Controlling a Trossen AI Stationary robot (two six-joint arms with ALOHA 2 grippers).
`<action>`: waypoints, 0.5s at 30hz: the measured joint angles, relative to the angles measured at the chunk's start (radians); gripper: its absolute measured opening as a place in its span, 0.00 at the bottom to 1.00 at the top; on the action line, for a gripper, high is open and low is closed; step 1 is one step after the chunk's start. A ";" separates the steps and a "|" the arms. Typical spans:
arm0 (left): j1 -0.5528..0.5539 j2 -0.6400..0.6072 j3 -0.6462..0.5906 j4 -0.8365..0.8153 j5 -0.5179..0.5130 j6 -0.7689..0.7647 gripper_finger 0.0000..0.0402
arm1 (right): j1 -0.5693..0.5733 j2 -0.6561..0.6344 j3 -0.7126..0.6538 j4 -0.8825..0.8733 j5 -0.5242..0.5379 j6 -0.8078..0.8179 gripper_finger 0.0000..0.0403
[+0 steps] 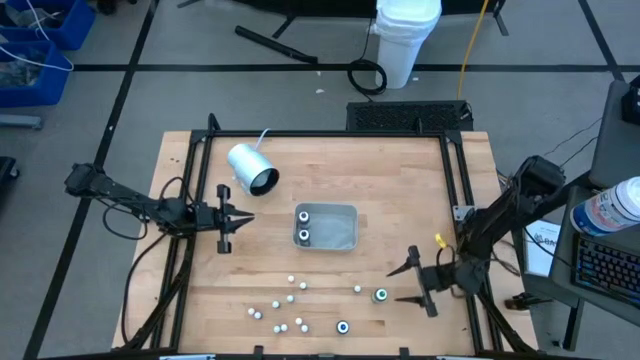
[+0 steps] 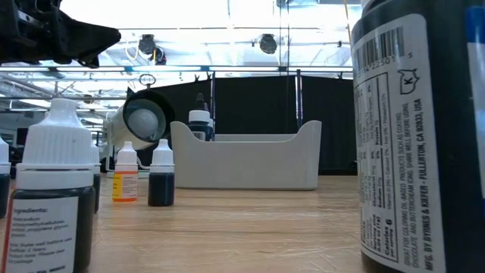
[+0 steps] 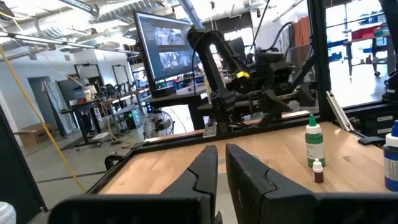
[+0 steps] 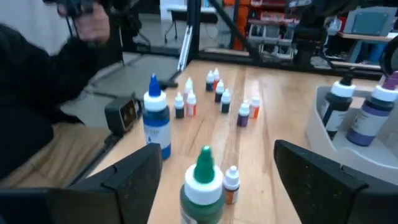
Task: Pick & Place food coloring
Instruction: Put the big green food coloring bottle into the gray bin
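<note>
Two bottles (image 1: 305, 224) in one tray (image 1: 345, 240), about eleven loose bottles (image 1: 290, 300), one cylinder (image 1: 251, 168).

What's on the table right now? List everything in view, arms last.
tray: one, grey, table centre, holding two bottles.
large bottles in tray: two, dark with white tops, at its left end.
loose food coloring bottles: roughly a dozen, mostly small and whitish, two larger ones, one with a green top and one with a blue top, scattered along the near edge.
cylinder: one, white-grey, corded, lying on its side at the table's far left.
left gripper: left of the tray, fingers nearly closed, holding nothing.
right gripper: open, right beside the green-topped bottle.
</note>
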 joint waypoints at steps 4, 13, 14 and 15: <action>0.000 0.000 0.000 -0.008 0.000 -0.002 0.08 | -0.005 0.061 0.053 -0.055 0.001 0.024 0.78; 0.000 0.000 0.000 -0.016 0.000 -0.003 0.09 | -0.034 0.123 0.061 -0.049 0.003 0.103 0.81; 0.000 0.000 0.000 -0.016 0.000 -0.003 0.09 | -0.035 0.129 0.060 -0.051 0.004 0.105 0.81; 0.000 0.000 0.000 -0.016 0.000 -0.003 0.09 | -0.035 0.134 0.060 -0.049 0.004 0.106 0.81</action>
